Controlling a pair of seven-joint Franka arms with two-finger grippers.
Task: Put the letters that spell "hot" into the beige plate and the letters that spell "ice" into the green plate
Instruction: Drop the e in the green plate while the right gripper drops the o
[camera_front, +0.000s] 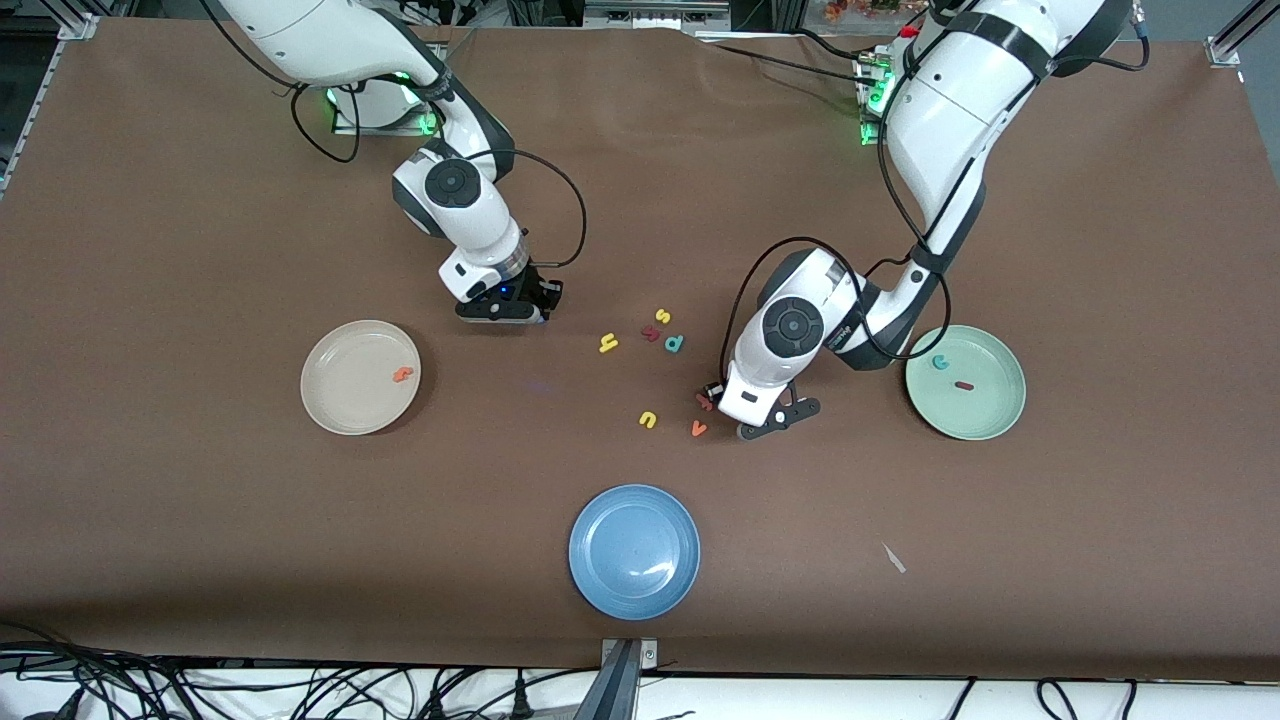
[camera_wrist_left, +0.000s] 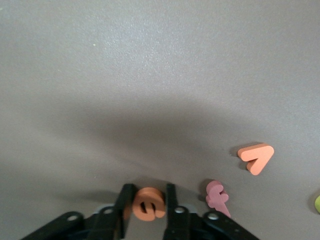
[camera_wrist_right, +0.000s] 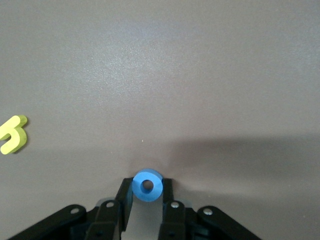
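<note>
Left gripper (camera_wrist_left: 146, 202), low over the brown table (camera_front: 160, 200) beside the loose letters, has its two black fingers (camera_wrist_left: 124, 200) pinched on a small orange foam letter e (camera_wrist_left: 148, 204), which sits flat between them. Right gripper (camera_wrist_right: 146, 192), low over the table between the beige plate and the loose letters, grips a small blue foam ring, the letter o (camera_wrist_right: 147, 186), its hole facing the wrist camera.

Three round shallow plates lie on the table. One cream-beige plate (camera_front: 345, 400), toward the right arm's end, holds a single orange foam letter t (camera_front: 402, 375). One pale mint-green plate (camera_front: 985, 410), toward the left arm's end, holds two letters: a teal foam c (camera_front: 940, 362) and a dark red bar-shaped i (camera_front: 964, 385), its long axis running roughly along the table's length. One blue plate (camera_front: 634, 551) lies nearest the front camera.

Loose on the table between the arms are a yellow foam h (camera_front: 607, 343), a yellow s (camera_front: 662, 316), a yellow u (camera_front: 648, 419), a teal p (camera_front: 674, 344), an orange v (camera_front: 699, 429) and two dark pink letters, one (camera_front: 651, 333) beside the p, the other (camera_wrist_left: 217, 195) just beside the left gripper.
</note>
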